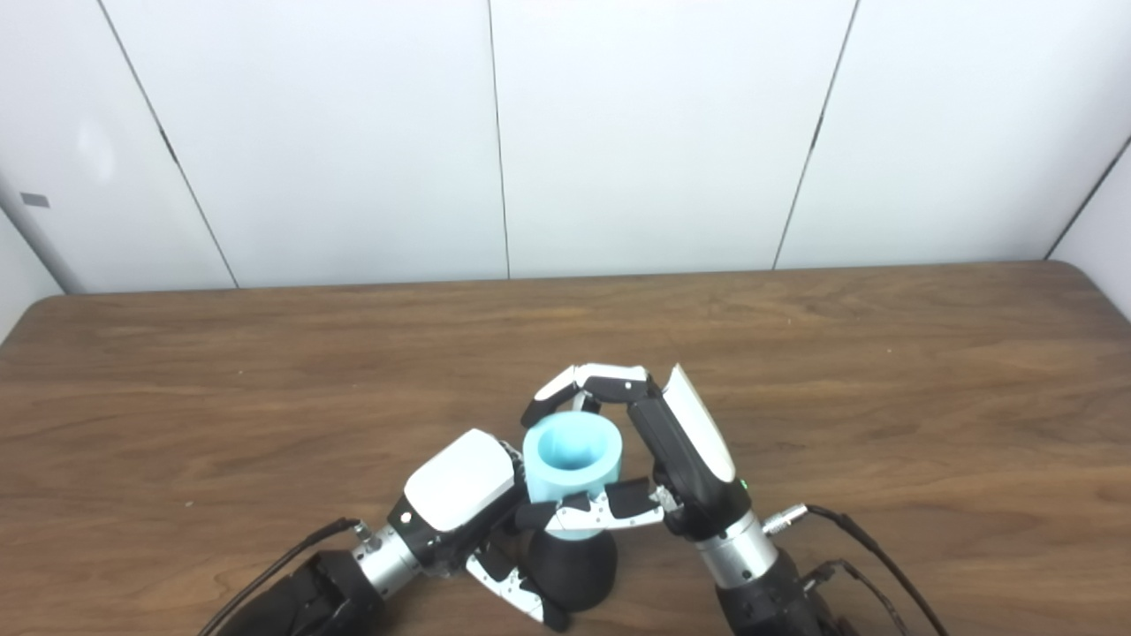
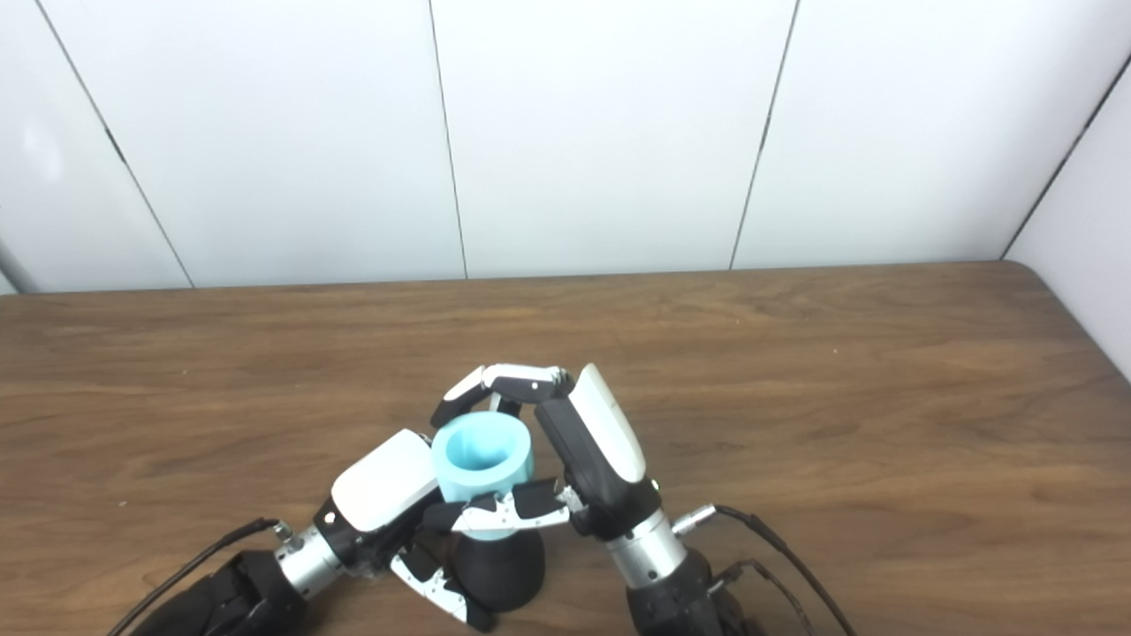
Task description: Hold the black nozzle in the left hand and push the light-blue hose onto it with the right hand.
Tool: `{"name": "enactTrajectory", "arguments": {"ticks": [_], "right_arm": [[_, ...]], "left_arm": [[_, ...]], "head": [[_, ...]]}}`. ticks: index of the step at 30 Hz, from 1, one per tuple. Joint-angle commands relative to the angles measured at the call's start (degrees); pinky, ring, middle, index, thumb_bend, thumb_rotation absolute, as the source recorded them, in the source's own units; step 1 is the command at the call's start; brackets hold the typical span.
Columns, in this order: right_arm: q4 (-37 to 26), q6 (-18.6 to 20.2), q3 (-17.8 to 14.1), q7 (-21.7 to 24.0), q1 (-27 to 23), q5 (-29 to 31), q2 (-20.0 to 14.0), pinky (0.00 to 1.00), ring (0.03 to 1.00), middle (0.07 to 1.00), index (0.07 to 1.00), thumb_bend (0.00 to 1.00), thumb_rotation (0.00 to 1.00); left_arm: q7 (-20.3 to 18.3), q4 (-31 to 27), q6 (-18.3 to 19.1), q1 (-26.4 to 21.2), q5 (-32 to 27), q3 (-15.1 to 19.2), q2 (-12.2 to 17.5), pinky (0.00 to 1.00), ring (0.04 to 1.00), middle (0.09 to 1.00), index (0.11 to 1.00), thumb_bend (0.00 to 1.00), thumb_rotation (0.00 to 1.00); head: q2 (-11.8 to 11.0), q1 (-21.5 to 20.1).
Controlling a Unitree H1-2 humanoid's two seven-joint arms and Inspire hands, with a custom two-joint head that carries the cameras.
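Hose (image 1: 573,459) sits upright atop the nozzle (image 1: 573,565), near the front edge of a brown wood-grain table (image 1: 884,371); left hand (image 1: 464,503) clasps the nozzle, right hand (image 1: 654,450) wraps the hose. White panelled wall (image 1: 618,132) behind.

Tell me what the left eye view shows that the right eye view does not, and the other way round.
Only the left eye view shows a small grey patch on the wall at far left.

Only the right eye view shows more of the side wall at the right.

Both show the same work: the left hand shut on the black nozzle, which stands on the wooden table, and the right hand wrapped around the light-blue hose sitting upright on top of the nozzle, open end up.
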Motion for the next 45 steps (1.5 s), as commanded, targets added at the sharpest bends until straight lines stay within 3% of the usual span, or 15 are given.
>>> {"name": "enactTrajectory", "arguments": {"ticks": [1,5,12,28,35,38,45], "right_arm": [[0.6,-1.5,0.0,0.3,-0.9,-1.5,-0.4,0.14,0.194,0.474,0.483,0.53,0.00],[0.9,-2.0,0.0,0.1,-0.9,-1.8,-0.6,0.16,0.219,0.433,0.530,0.52,0.00],[0.9,-1.6,-0.2,0.0,0.0,-0.7,-0.4,0.12,0.151,0.470,0.483,0.53,0.00],[2.4,-3.7,1.3,-4.0,0.1,-1.5,-2.0,0.11,0.148,0.471,0.482,0.53,0.00],[3.5,-3.7,5.2,-10.7,-1.5,-2.0,-5.0,0.14,0.184,0.423,0.530,0.52,0.00],[4.3,-3.7,7.3,-14.2,-2.3,-2.7,-6.5,0.19,0.248,0.441,0.531,0.52,0.00],[5.2,-3.7,9.8,-18.4,-3.4,-5.2,-8.4,0.20,0.273,0.446,0.527,0.52,0.00]], "left_arm": [[-3.4,3.0,1.0,5.2,2.1,-3.1,-1.6,0.14,0.189,0.471,0.482,0.52,0.00],[-3.7,3.1,1.1,5.2,1.6,-3.0,-1.7,0.13,0.184,0.471,0.482,0.52,0.00],[-3.8,2.8,1.3,5.2,2.3,-3.0,-1.5,0.14,0.194,0.471,0.482,0.52,0.00],[-3.8,3.2,1.1,5.2,1.6,-2.9,-1.7,0.14,0.192,0.471,0.482,0.52,0.00],[-3.5,3.4,0.9,5.2,2.0,-3.0,-1.6,0.15,0.206,0.471,0.482,0.52,0.00],[-3.5,3.5,1.0,5.2,1.8,-2.9,-1.7,0.13,0.182,0.471,0.482,0.52,0.00],[-3.7,3.3,1.0,5.3,1.7,-2.9,-1.7,0.15,0.206,0.472,0.482,0.52,0.00]], "head": [[0.1,0.0],[0.2,-0.1],[0.3,-0.1],[0.3,-0.1],[0.3,-0.1],[0.2,-0.1],[0.0,-0.2]]}}
